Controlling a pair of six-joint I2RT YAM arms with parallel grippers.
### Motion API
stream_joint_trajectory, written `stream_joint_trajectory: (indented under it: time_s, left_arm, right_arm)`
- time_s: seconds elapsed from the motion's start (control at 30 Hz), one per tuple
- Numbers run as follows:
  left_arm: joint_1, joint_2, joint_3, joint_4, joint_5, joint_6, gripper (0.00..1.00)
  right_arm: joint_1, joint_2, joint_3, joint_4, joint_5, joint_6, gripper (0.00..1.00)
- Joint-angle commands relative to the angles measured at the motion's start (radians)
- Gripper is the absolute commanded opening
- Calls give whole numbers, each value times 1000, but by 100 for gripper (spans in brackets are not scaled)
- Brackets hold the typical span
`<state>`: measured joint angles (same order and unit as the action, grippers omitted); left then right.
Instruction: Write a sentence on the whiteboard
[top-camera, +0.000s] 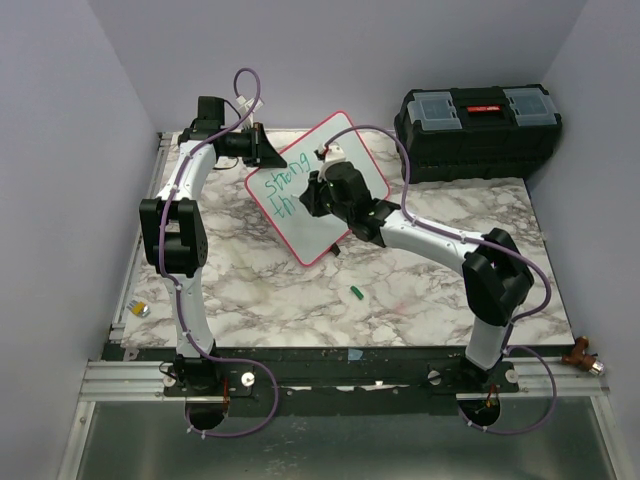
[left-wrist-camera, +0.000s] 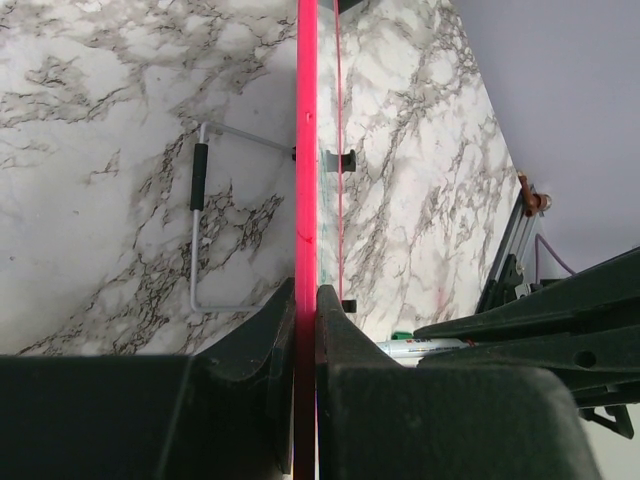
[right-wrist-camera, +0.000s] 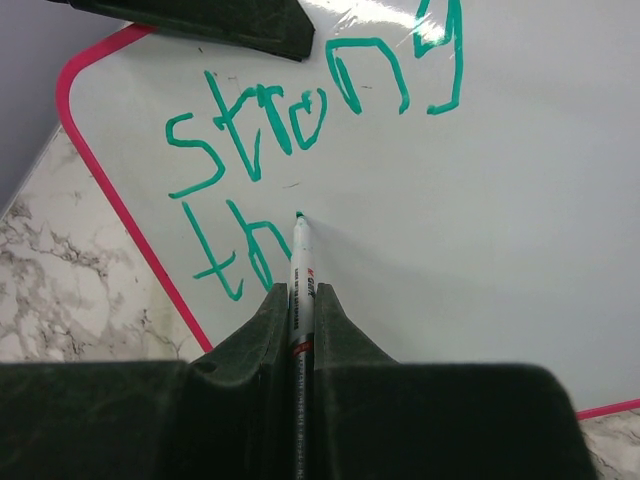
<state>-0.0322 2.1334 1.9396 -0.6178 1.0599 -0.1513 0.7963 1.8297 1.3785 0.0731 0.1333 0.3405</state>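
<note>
Whiteboard (top-camera: 305, 238) — turned corner-on, left of centre and toward the back of the marble table (top-camera: 430, 290), glossy white inside a thin pink-red frame.

Nearest the arm bases: a small yellow-and-silver item (top-camera: 141, 309) beside the table's left edge, and a copper-coloured fitting (top-camera: 583, 352) on the rail at right. Farther in, a green cap (top-camera: 356, 292) lying alone on the marble, well apart from the board.

Then the right gripper (right-wrist-camera: 301, 300), closed tight around a marker (right-wrist-camera: 301, 265), barrel running out between the 2 fingers, green tip down at the white surface just right of line 2. On the board, the sentence (right-wrist-camera: 300, 115) in green: "strong" on line 1, only "th" and a short further stroke on line 2.

Beyond that, the left gripper (left-wrist-camera: 306, 300), clamped on the frame at the whiteboard's far-left edge, 1 finger on each face, board seen edge-on from that wrist. Behind the board in that view, a wire stand (left-wrist-camera: 193, 250) with a black sleeve, resting on the marble.

Farthest back, right of the board and apart from it, a black toolbox (top-camera: 478, 130) with clear lid compartments and a red latch — at the table's rear right corner.
</note>
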Motion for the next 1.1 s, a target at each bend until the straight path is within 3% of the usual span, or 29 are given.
stream_joint_trajectory:
  time_s: [0.0,0.37,1.07]
  left_arm:
    - [-23,-29,-14,4,-1,62,0]
    - [-23,-30,-16,6,-3,61,0]
    - [-24,-27,-13,4,-5,62,0]
  right_arm:
    - [-8,-18,-63,1,8,13,1]
    - [-8,-70,-151,8,-24,67,1]
    - [-12,9,3,-35,37,28,1]
